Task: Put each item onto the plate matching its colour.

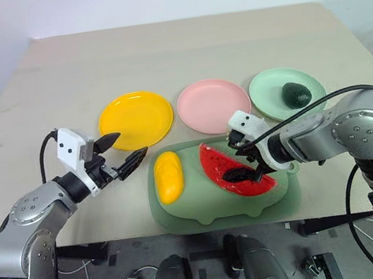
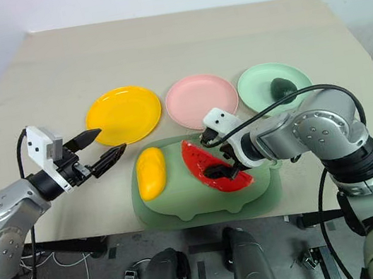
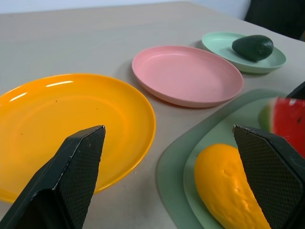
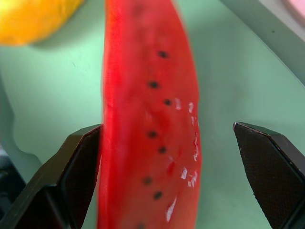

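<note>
The right end effector [image 1: 248, 165] hangs spread wide astride the watermelon [image 1: 233, 167] on the mat [image 1: 206, 211], one finger seemingly touching its flank. If it clamps off-centre, the slick wedge could squirt out short of the pink plate [image 1: 213, 105]. The left end effector [image 1: 121, 154] is unclenched, empty.

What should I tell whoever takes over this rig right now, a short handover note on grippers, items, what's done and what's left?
Left gripper: open, holding nothing, hovering by the near edge of the yellow plate.
Right gripper: open, low over the watermelon wedge, fingers on either side of it, not closed on it.
Done: avocado lies on the mint green plate.
Left: watermelon wedge and yellow mango-like fruit both lie on the pale green mat. The wedge goes to the pink plate, the fruit to the yellow plate; both plates have nothing on them.
</note>
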Controlling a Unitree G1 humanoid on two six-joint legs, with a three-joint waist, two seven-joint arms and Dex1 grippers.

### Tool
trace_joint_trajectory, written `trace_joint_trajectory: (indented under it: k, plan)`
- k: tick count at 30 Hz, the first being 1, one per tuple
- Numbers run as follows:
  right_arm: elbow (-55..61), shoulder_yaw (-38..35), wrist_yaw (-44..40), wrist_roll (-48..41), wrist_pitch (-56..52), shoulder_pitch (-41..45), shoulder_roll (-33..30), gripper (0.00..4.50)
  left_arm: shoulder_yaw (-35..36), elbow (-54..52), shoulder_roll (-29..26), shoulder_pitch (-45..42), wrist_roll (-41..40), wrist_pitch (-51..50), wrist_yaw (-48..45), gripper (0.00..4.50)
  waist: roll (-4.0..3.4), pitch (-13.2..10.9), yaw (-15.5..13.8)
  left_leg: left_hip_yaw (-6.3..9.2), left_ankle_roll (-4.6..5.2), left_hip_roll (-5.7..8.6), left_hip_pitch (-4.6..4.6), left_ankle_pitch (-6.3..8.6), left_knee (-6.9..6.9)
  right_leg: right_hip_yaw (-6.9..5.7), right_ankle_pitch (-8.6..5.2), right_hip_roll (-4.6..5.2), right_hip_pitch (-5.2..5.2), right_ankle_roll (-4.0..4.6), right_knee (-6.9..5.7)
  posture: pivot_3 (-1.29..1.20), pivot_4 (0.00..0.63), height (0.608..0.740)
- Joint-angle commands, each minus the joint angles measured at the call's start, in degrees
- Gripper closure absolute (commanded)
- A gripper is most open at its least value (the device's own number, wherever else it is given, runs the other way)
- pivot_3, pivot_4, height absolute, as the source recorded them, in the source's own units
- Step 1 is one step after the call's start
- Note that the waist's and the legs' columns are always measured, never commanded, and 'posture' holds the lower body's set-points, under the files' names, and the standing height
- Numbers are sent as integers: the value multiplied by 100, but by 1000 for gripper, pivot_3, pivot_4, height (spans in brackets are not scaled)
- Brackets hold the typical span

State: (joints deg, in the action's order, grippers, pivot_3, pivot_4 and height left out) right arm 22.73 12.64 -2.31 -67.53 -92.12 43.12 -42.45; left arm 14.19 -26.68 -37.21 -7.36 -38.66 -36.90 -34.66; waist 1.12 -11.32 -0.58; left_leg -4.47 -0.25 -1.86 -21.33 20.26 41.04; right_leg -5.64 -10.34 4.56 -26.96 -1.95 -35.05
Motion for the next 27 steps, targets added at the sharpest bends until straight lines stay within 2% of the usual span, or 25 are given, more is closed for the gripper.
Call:
trace_joint_trajectory:
  k: [1,5,7,12,17,22,26,27]
  plan:
    - [410,89,-376,386,46,-26,-187,557,56,-182,-1,1,24,140,-9,0,0,0,-2,0,0,0,0,0,0,0,0,1,0,0,0,0,150,740]
    - [563,71,-804,661,149,82,-242,1795,92,-197,0,29,36,147,-22,0,0,0,-3,1,0,0,-1,0,0,0,0,1,-1,0,0,0,150,740]
    - [541,31,-1018,778,183,274,-198,1955,102,-183,-7,20,42,149,-28,0,0,0,-1,1,0,0,-1,0,0,0,0,0,-2,0,0,0,150,740]
    - [-109,176,-1640,1562,753,1233,-281,1962,121,-140,-19,-35,66,164,-24,0,-1,-1,20,-5,0,3,-6,0,0,4,0,-2,-14,1,-5,0,150,740]
    - [-1691,1111,-2777,3238,2470,2150,-418,1962,117,-96,-24,-73,106,195,-35,0,0,0,19,-7,1,4,-7,0,-2,4,0,-2,-13,1,0,0,150,740]
    - [-3710,1739,-3681,4578,4059,2531,200,1962,131,-80,-44,-139,152,211,-27,0,0,0,34,-10,2,5,-9,1,-2,3,0,-2,-14,0,2,0,150,740]
    - [-5314,1821,-4168,5344,5144,2739,856,1962,235,-201,-70,-48,143,176,27,0,-3,-2,87,-13,2,4,-10,0,-2,3,1,-2,-16,1,-3,0,150,740]
    - [-5644,1789,-4277,5478,5411,2781,998,1618,289,-271,-75,21,124,154,51,0,-3,-2,113,-12,1,3,-12,0,-2,3,1,-2,-18,1,-5,0,150,740]
